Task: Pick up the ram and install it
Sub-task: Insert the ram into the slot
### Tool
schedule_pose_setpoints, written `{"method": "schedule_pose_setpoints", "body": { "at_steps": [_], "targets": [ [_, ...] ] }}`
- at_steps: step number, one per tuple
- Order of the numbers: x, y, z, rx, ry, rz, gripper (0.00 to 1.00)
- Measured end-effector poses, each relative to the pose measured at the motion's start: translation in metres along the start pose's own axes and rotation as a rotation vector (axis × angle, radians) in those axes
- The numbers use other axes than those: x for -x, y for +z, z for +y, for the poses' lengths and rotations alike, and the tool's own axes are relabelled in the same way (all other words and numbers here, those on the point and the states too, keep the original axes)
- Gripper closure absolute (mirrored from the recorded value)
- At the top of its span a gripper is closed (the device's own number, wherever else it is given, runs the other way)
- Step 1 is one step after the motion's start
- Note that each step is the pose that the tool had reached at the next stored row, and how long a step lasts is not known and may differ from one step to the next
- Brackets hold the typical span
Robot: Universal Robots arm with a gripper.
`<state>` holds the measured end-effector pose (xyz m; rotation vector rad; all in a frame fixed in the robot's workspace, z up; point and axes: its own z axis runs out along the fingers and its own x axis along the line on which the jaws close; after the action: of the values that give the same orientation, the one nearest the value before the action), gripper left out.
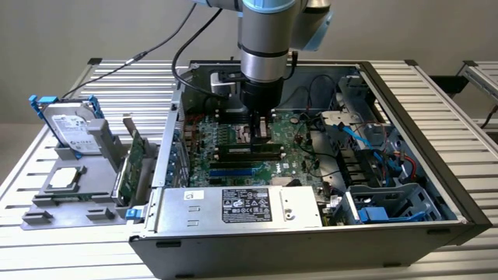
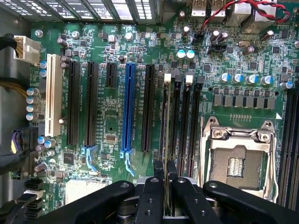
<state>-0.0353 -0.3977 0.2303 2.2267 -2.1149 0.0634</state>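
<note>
- Nearest me, the power supply (image 1: 247,207) lies at the front of the open case (image 1: 435,175).
- Beyond it, over the motherboard (image 2: 107,126), the hand (image 2: 164,186) is clamped on the ram (image 2: 166,126). The ram is held upright and edge-on along the black slots (image 2: 180,121); whether it is seated I cannot tell.
- The ram looks light, thin and stiff, and I judge it fragile. It is best held by its bare upper edge near the middle, off chips and contacts, and kept square so it does not twist.
- Farther back, on the worktop (image 1: 140,70) at the exterior view's left, a hard drive (image 1: 72,125) stands in a grey tray (image 1: 46,201).
</note>
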Motion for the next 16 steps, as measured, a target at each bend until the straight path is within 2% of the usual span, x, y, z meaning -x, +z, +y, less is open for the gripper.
{"method": "schedule_pose_setpoints", "body": {
  "at_steps": [4,16],
  "targets": [
    [0.0,0.0012,0.0,0.0035,0.0,0.0052,0.86],
    [0.0,0.0014,-0.0007,0.0039,0.0,0.0057,0.86]
  ]
}}
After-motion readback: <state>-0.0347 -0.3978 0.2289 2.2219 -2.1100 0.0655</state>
